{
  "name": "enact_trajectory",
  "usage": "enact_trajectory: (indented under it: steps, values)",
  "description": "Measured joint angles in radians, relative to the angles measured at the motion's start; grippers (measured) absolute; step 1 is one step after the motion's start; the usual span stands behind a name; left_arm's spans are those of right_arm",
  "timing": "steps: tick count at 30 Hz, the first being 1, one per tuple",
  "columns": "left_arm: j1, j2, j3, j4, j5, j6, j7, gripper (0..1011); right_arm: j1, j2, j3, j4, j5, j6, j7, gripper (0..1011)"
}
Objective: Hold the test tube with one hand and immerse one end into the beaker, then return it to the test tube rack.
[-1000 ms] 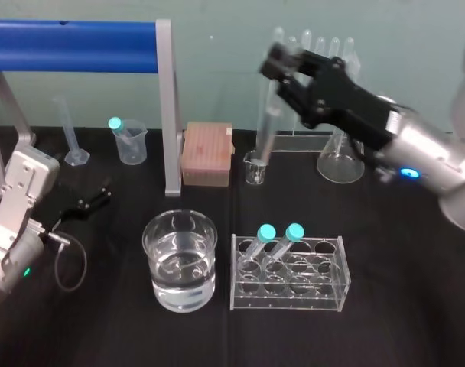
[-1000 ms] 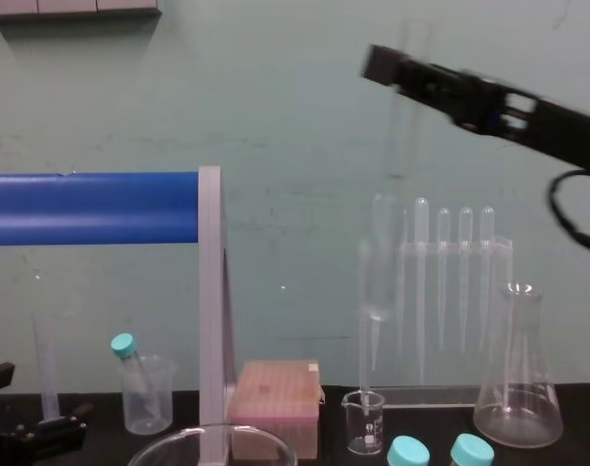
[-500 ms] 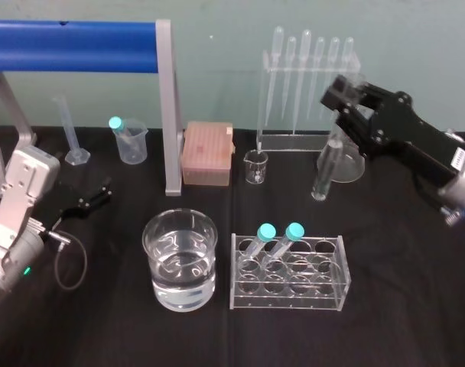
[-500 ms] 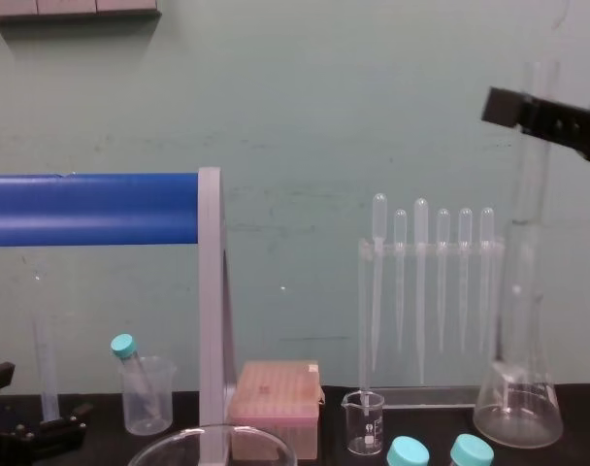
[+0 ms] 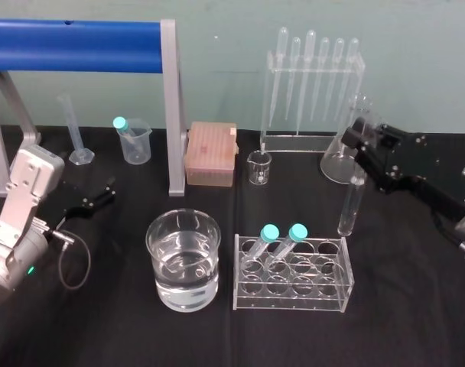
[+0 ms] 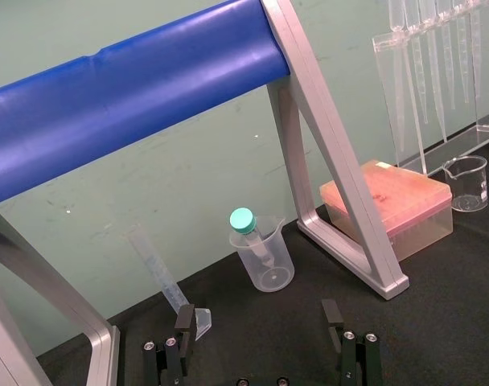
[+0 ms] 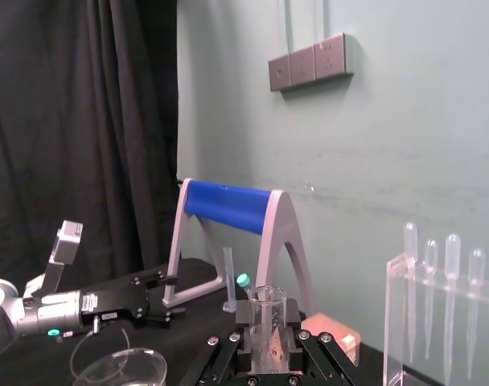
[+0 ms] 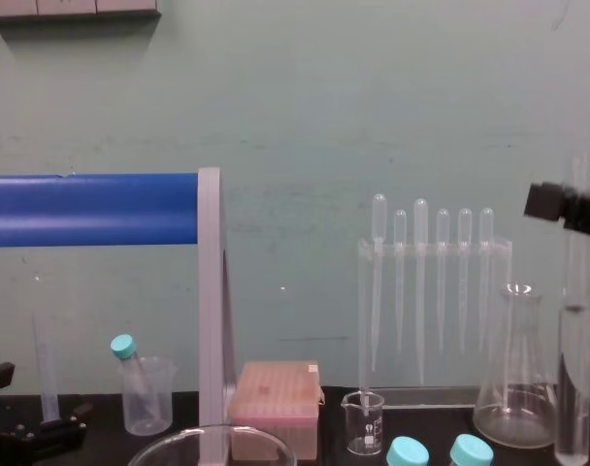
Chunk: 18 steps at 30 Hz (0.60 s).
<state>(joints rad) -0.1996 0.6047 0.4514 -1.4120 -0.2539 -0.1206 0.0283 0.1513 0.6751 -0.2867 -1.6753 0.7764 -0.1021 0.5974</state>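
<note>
Right claw (image 5: 357,145) pinches the long slim clear glass test tube (image 5: 347,210) upright just beyond the clear plastic rack (image 5: 294,302). It's the return step, I'd say: centre over an empty hole, lower straight. Left claw (image 6: 257,320) sits spread, far left.

wall (image 8: 295,97): pale green | wall plates (image 7: 310,61): grey | curtain (image 7: 67,121): black | table (image 5: 110,329): black

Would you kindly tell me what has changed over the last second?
The right gripper, shut on the test tube, swung right and down from near the pipette stand; the tube now hangs upright behind the right end of the rack. The left gripper, beaker and rack stayed put.
</note>
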Motion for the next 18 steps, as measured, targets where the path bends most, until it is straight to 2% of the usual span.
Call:
enact_trajectory:
  steps: [18]
  values:
    - [0.0,0.0,0.0,0.0,0.0,0.0,0.0,1000,0.042,-0.04,-0.051,0.082,-0.004,0.039,0.047,224]
